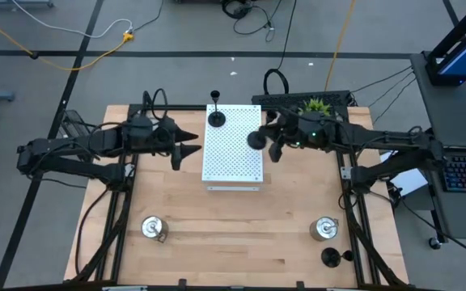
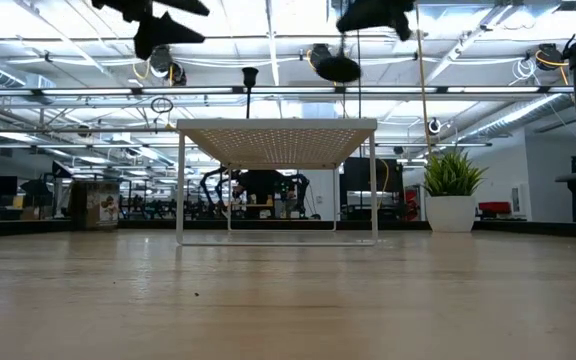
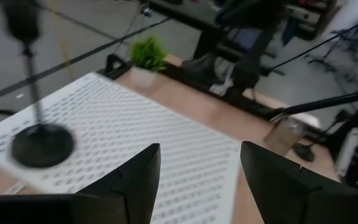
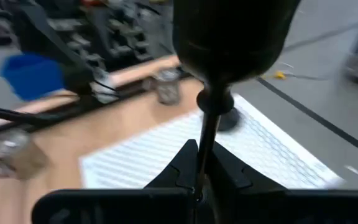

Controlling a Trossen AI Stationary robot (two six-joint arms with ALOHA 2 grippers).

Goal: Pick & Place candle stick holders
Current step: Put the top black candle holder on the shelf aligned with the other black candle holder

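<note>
One holder placed, a second on its way.

I see one black candle stick holder standing on the far-left part of the white perforated board. My right gripper is clamped on the stem of a second black holder, held above the board's right edge. My left gripper hangs with fingers apart, holding nothing, at the board's left side. On the table two silver holders and another black one wait near me.
</note>
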